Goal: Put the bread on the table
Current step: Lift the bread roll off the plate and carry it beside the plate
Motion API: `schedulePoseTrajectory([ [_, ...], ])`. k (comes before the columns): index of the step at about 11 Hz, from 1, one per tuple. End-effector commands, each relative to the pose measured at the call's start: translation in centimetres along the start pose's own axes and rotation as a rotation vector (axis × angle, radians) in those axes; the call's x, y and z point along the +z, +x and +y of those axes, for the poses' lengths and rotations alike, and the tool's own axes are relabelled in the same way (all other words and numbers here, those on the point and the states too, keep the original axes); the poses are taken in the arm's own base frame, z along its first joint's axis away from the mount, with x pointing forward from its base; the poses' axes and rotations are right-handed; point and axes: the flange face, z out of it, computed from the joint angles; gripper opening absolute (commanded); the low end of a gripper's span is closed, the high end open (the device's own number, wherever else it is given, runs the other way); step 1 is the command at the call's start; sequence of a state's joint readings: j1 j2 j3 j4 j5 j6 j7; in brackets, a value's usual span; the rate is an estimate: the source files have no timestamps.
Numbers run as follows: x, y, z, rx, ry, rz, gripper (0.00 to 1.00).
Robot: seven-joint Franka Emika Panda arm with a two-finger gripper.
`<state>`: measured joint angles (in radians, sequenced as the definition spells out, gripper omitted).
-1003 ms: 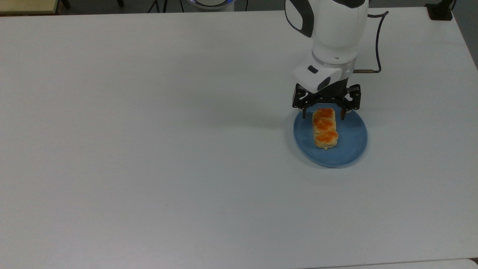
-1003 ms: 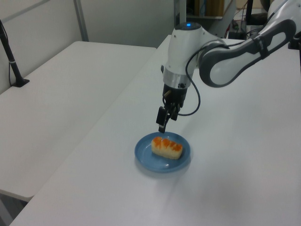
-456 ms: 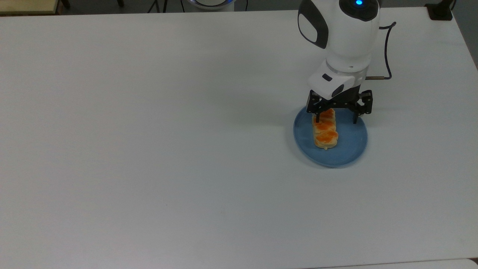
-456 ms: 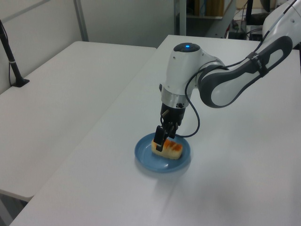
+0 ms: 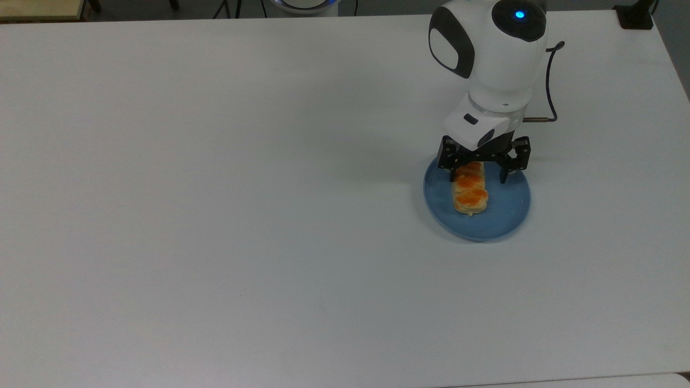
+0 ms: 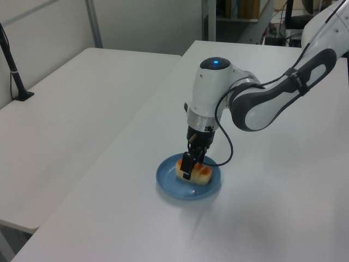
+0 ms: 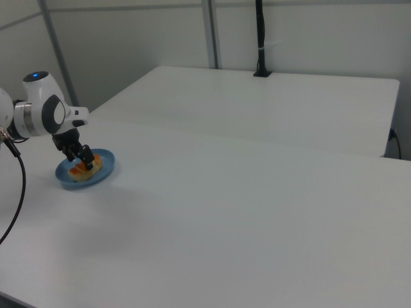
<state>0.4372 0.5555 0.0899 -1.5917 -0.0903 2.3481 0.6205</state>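
Pale-tan bread [image 5: 470, 192] with orange-brown lumps lies between the spread-apart pincer [image 5: 479, 177].

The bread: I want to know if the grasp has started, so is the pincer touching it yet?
Cannot tell. In the top view the open pincer straddles the bread's far end on the blue plate, but neither contact nor a gap shows plainly.

Bright, even light; faint soft shadows
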Motion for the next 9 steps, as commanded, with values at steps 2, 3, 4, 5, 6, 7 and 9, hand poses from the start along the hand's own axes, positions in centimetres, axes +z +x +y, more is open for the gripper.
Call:
schedulePoseTrajectory([
  [2,1.2,-1.4,-0.6,-0.018,-0.023,-0.001,0.38],
  [3,1.0,-1.1,-0.3,-0.014,-0.023,0.003,0.30],
  [4,0.2,-0.5,0.1,-0.010,-0.024,0.010,0.30],
  [5,-1.4,0.6,1.5,0.013,-0.019,0.031,0.30],
  [6,-2.9,2.5,3.4,0.047,-0.013,0.058,0.30],
  [7,-4.3,4.6,5.6,0.076,-0.010,0.089,0.30],
  [9,-4.3,7.1,10.1,0.043,-0.065,0.119,0.30],
])
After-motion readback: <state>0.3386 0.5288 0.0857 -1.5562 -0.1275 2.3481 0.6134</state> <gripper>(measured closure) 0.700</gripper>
